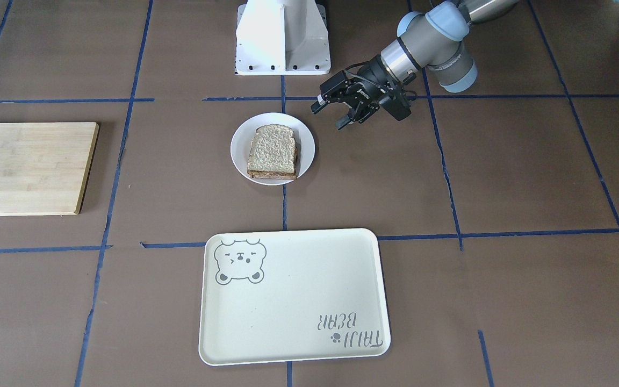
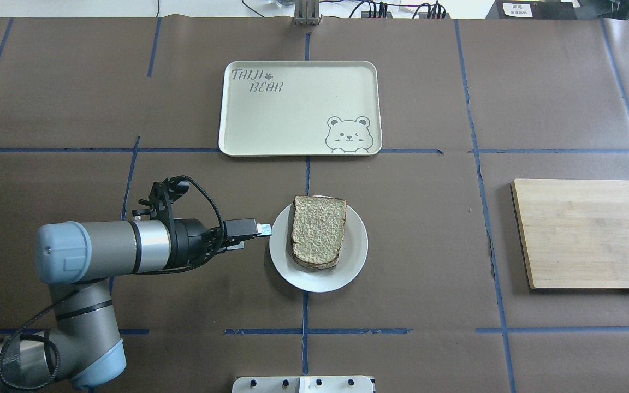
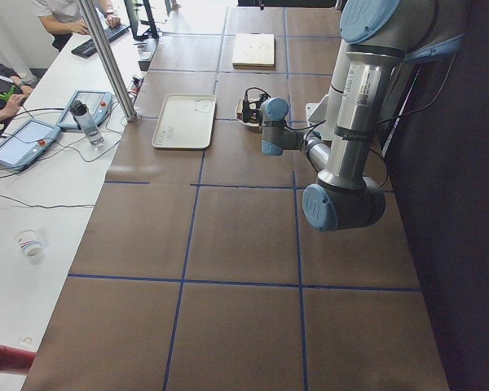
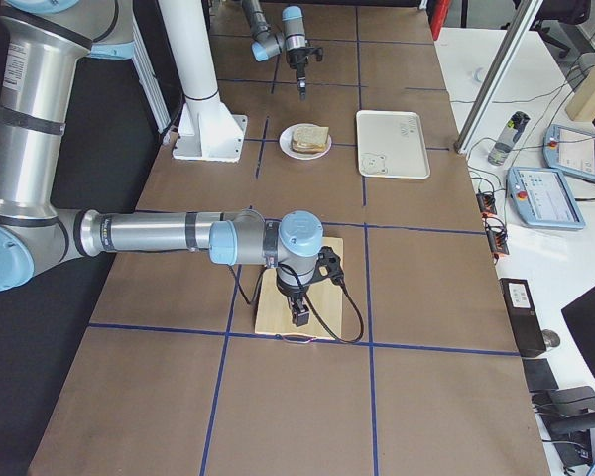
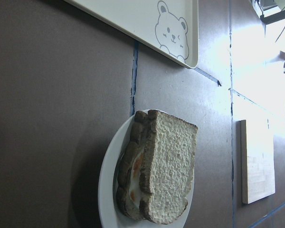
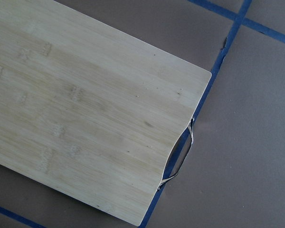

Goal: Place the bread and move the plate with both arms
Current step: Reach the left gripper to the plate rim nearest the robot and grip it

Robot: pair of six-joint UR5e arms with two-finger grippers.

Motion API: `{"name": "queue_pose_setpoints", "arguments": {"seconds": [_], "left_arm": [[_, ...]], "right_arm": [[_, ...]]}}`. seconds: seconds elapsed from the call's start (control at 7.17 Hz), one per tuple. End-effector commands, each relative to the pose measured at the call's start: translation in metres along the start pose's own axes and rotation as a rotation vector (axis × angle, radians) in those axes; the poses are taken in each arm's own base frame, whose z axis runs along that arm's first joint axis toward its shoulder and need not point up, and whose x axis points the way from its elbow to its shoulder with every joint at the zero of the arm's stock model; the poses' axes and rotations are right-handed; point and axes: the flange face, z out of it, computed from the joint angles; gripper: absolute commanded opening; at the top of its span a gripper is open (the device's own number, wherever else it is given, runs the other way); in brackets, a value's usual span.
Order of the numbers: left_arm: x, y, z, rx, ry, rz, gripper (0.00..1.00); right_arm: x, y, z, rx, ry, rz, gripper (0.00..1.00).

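Brown paper covers the whole table (image 1: 524, 177), with blue tape lines (image 1: 444, 161) splitting it into big squares.

The left gripper (image 1: 330, 115) is held in the air at a slant with its black fingers clearly spread, and nothing is between them. It's not touching anything as far as the front view shows. Just past its fingertips is the plate (image 1: 305, 141), small, round, glossy white. The bread (image 1: 273, 150) lies flat on it: pale, rough, bubbly crumb, thin brown crust, rounded top. The left wrist camera shows it's stacked on a second slice (image 5: 128, 175), with a bit of white and orange fried egg (image 5: 137, 166) peeking out between the two.

Further out from that gripper, well past the plate, is the tray (image 1: 288, 301). It's a cream rectangle with rounded corners and a raised lip, printed with a bear face and "TAIJI BEAR".

The right gripper (image 4: 299, 315) only shows up in the side view, so I can't tell whether it's spread or closed. It hangs over the near end of a bamboo cutting board (image 6: 85, 109) that has a light streaky grain and a thin metal handle (image 6: 180, 154) on one short edge. The plate and bread are well away from that gripper.
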Motion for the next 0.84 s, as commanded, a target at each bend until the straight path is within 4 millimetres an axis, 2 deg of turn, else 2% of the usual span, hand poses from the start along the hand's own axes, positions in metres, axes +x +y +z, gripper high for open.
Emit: {"name": "queue_pose_setpoints", "arguments": {"seconds": [0.0,0.28,0.42,0.7], "left_arm": [[-0.014,0.011,0.030,0.029,0.004,-0.014,1.00],[-0.033,0.009,0.045,0.032,-0.039,-0.016,1.00],[-0.032,0.012,0.052,0.029,-0.040,-0.015,0.96],[-0.032,0.014,0.060,0.023,-0.045,-0.017,0.62]], "right_arm": [[0.001,0.001,0.001,-0.002,-0.001,0.002,1.00],[0.001,0.001,0.001,-0.002,-0.001,0.002,1.00],[0.001,0.001,0.001,-0.002,-0.001,0.001,1.00],[0.001,0.002,0.001,-0.003,-0.001,0.002,1.00]]}}
